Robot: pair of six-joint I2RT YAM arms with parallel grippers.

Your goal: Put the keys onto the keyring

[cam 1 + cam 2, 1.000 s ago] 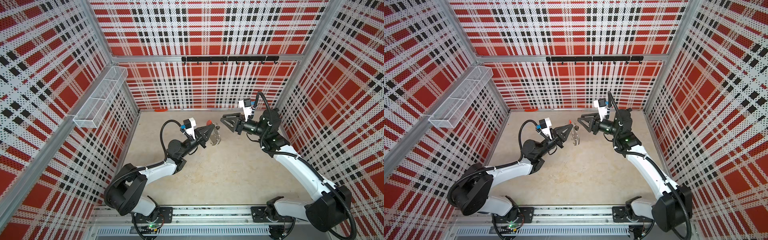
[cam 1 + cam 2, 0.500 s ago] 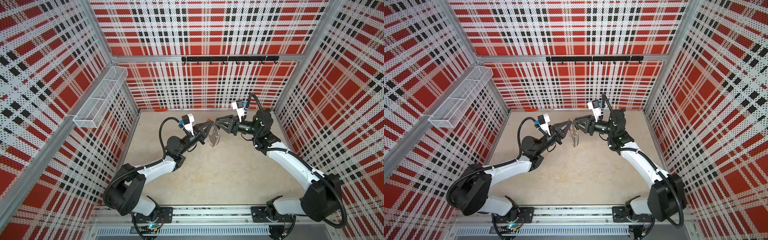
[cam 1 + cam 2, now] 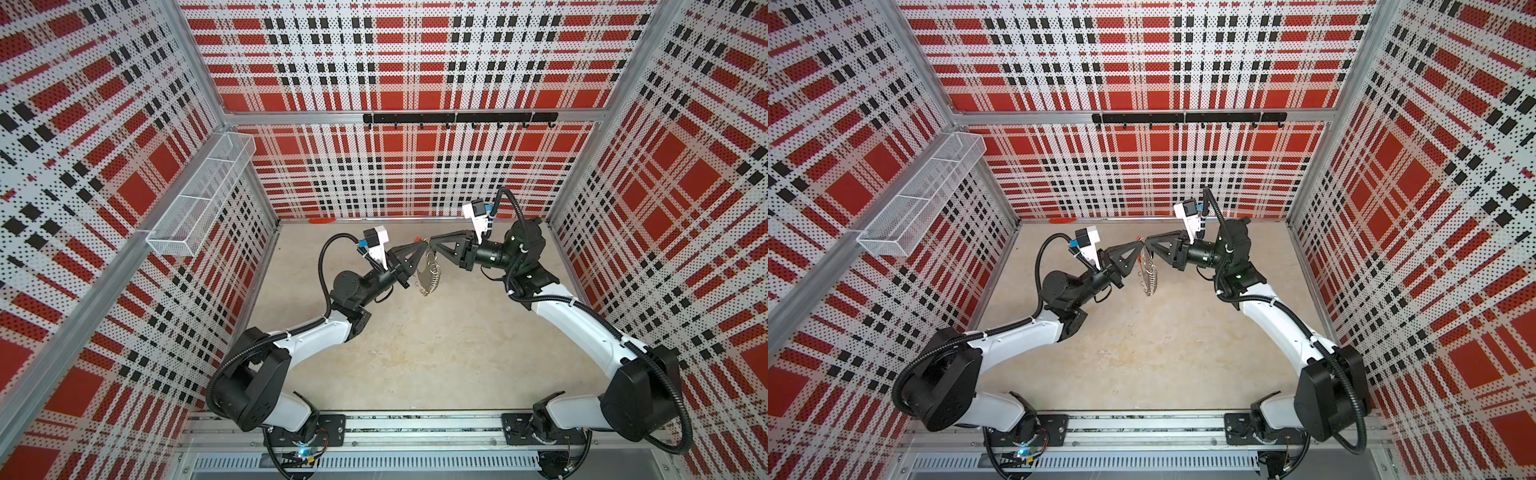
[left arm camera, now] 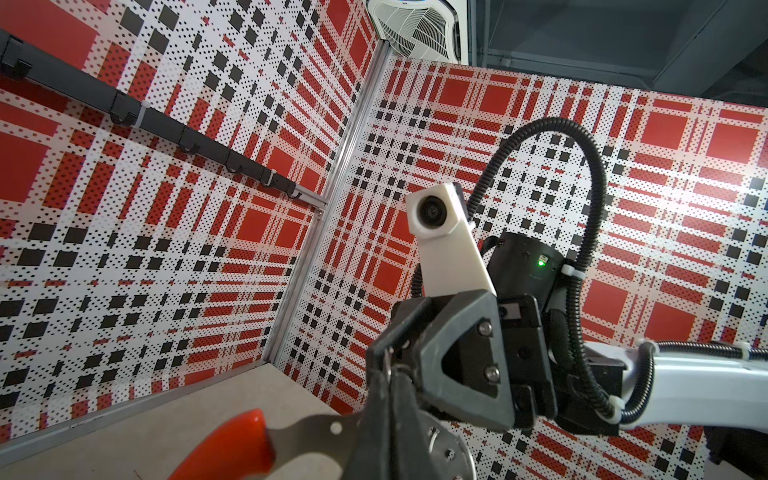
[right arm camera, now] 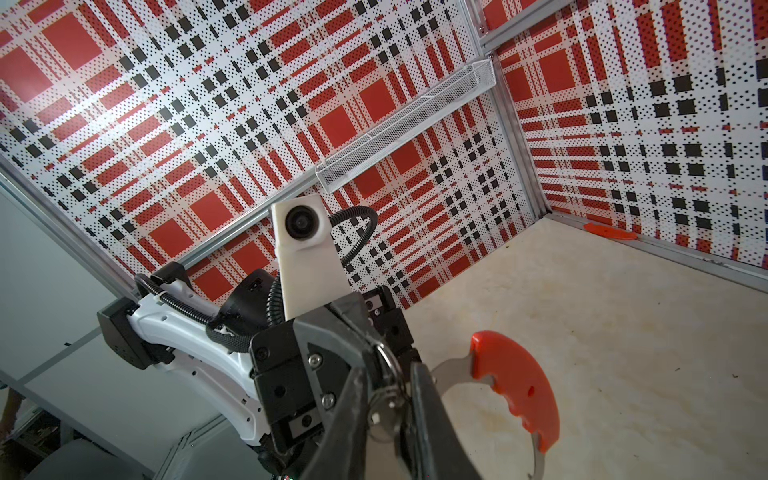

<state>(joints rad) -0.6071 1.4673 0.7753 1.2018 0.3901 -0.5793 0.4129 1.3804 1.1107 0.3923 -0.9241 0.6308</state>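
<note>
Keys between left and right end effectors (image 3: 433,242)

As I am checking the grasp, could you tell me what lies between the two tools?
The keyring, gripped by the left tool with the right tool at it; it hangs below their tips in both top views.

Bright even light, faint soft shadows, fisheye bending at edges, glare on plaid wall (image 4: 685,199)

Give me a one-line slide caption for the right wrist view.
Left gripper holds the keyring by its grey band above the table; the right gripper straddles a split ring.
</note>
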